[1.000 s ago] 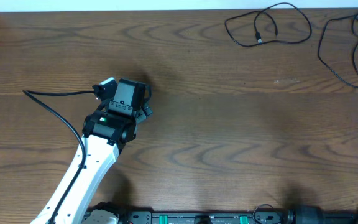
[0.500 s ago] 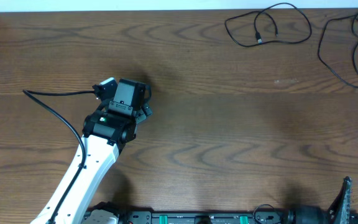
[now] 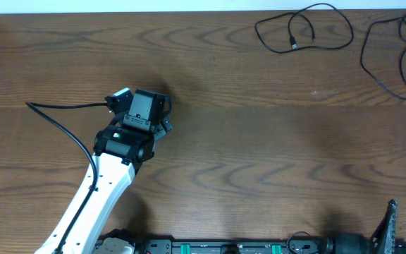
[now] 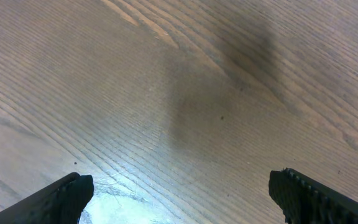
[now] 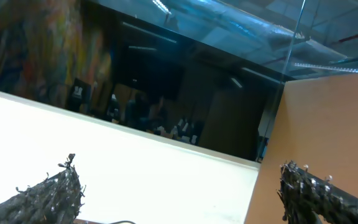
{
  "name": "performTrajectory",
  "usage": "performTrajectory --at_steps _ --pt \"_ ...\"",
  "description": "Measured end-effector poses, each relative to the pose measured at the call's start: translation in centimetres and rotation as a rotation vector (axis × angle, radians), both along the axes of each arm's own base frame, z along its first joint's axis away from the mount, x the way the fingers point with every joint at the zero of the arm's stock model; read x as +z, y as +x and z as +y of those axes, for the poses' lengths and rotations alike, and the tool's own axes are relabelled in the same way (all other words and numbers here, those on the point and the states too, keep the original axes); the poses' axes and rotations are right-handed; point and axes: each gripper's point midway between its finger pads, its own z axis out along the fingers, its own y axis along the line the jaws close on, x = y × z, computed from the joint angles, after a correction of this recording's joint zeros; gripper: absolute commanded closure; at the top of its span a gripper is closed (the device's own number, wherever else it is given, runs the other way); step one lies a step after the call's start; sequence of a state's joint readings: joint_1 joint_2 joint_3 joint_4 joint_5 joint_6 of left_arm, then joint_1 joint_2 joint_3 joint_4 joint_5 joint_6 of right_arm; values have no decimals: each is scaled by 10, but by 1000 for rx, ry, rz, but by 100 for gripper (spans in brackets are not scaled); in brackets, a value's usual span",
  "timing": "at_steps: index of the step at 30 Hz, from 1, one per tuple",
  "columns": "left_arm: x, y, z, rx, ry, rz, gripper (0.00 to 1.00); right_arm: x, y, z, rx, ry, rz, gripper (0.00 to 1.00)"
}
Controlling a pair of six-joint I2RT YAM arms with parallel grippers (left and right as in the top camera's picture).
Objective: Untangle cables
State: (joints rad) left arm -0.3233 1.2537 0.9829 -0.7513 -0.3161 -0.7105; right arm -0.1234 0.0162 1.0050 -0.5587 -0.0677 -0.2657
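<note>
From above I see a dark wood-grain table with a pale strip along its far edge. At the left, my left arm – white, with a black wrist – reaches up from the near edge towards the middle-left of the table, and its own thick black wire curves out to the left of it. The left end effector hangs over the wood, well apart from anything else; in its wrist view the two black fingers stand wide apart at the bottom corners, with only wood grain and a soft shadow between them. The middle of the table shows just grain. The cables lie at the far right corner: one thin black cable in loose overlapping loops near the far edge with a small plug end turned inward, and just to its right a second thin black cable sweeping in a long curve off the right edge, with a small loop at its top. The two look close together, but I cannot tell if they touch. At the near right corner only one dark finger of the right end effector shows. Its wrist view looks up and away from the table – at a white wall, a dark glass pane and a tan panel – with its rough black fingers spread wide and gripping nothing.
</note>
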Motion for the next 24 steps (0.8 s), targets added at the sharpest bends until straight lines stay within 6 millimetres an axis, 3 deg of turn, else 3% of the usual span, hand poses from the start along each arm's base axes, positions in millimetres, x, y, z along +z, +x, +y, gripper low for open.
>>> performTrajectory --at_steps 6,15,24 --pt "0 0 0 0 0 0 2 -10 9 -1 2 3 36 1" --pt "0 0 0 0 0 0 2 -53 59 -1 46 12 128 1" --pt "0 0 0 0 0 0 2 -89 96 -4 54 37 175 1"
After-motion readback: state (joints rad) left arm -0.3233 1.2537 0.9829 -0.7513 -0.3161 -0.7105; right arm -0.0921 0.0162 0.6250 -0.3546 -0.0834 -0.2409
